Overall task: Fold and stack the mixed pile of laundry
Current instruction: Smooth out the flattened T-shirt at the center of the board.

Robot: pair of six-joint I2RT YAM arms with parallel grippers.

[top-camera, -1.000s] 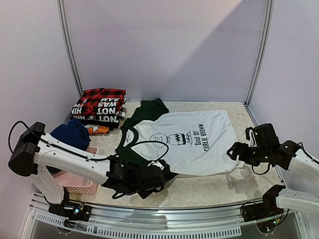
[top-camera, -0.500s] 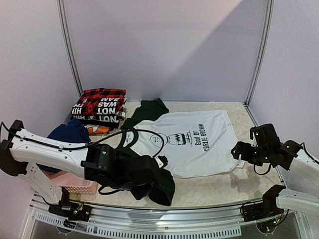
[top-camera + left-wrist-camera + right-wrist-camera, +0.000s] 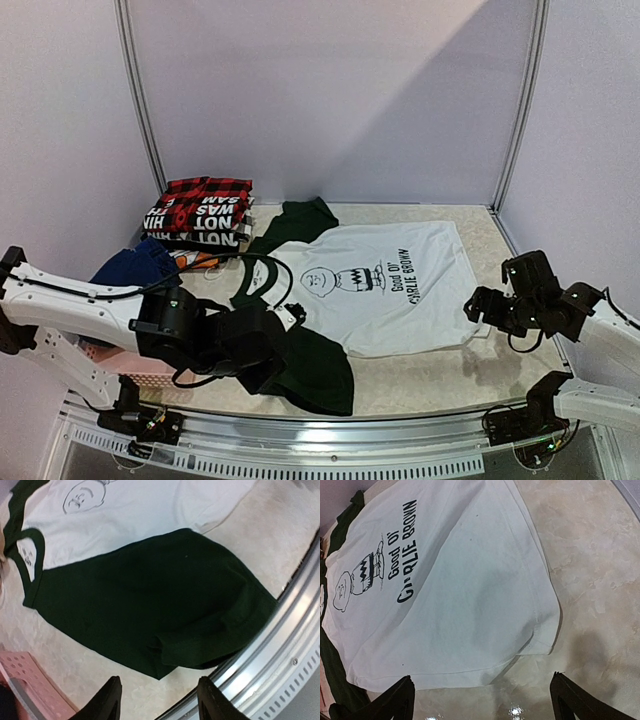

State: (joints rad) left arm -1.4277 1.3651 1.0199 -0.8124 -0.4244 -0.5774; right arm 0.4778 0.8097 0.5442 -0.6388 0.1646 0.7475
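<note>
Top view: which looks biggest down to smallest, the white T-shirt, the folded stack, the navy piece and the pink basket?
1. T-shirt, by far.
2. Folded stack.
3. Navy piece, a little smaller.
Basket: the left arm hides most of it, so I won't rank it.

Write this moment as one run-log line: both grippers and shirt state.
left gripper: open, above dark sleeve | right gripper: open, near white T-shirt hem corner | T-shirt: spread flat, unfolded | folded stack: far left
</note>
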